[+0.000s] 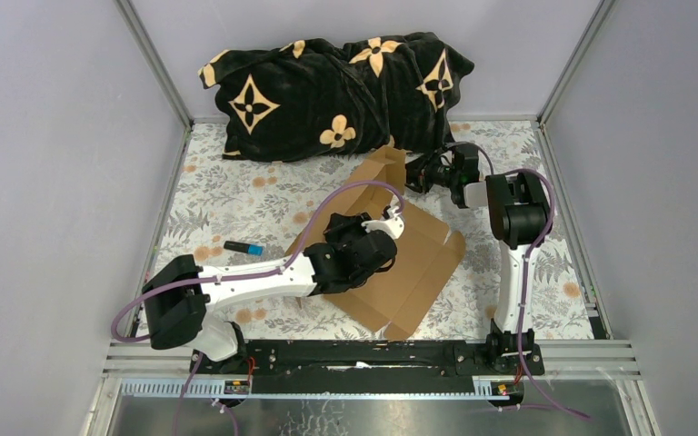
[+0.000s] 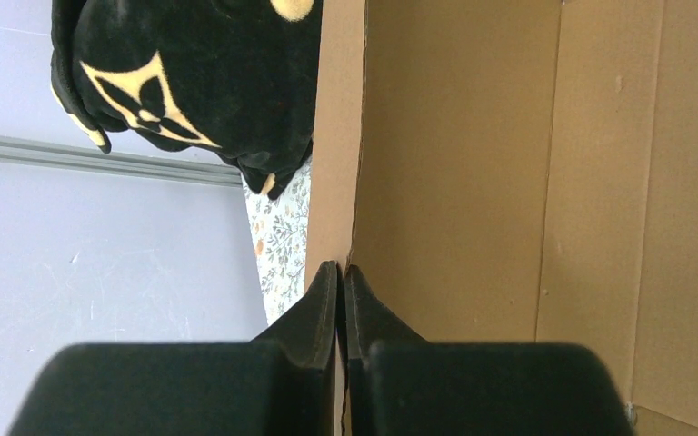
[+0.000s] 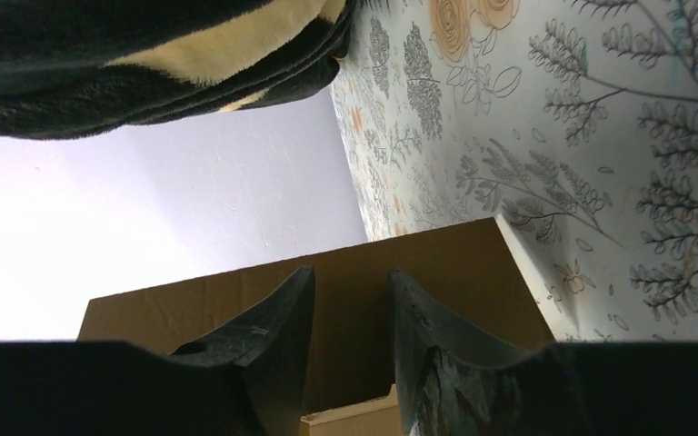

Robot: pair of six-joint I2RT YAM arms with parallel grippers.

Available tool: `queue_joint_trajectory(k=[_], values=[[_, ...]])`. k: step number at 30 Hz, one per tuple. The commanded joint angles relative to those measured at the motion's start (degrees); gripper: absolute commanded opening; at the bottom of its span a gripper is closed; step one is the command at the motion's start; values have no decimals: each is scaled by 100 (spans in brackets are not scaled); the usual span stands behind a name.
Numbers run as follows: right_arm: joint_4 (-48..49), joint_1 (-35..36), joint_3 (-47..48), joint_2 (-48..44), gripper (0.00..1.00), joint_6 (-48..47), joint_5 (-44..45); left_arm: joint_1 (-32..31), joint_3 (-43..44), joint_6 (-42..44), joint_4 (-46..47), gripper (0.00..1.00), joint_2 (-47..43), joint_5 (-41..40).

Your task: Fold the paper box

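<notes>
The paper box (image 1: 413, 263) is a brown cardboard sheet lying mostly flat mid-table, with one far flap (image 1: 380, 173) standing up. My left gripper (image 1: 394, 218) reaches over the sheet from the left. In the left wrist view it (image 2: 341, 272) is shut on a thin upright edge of the cardboard (image 2: 454, 163). My right gripper (image 1: 415, 174) sits at the raised flap from the right. In the right wrist view it (image 3: 350, 277) is partly shut, its fingers (image 3: 282, 309) pointing at the brown panel (image 3: 445, 259).
A black blanket with tan flower shapes (image 1: 336, 86) is heaped against the back wall, just behind the raised flap. A dark marker with a blue tip (image 1: 243, 247) lies on the floral cloth (image 1: 227, 191) left of the sheet. Grey walls close in both sides.
</notes>
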Motion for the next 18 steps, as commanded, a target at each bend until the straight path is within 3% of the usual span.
queue_joint_trajectory(k=[1,18], values=[[392,55,-75,-618,42,-106,-280,-71,48,-280,150,6,177,515],[1140,288,-81,-606,42,342,-752,-80,20,-267,176,6,223,505]])
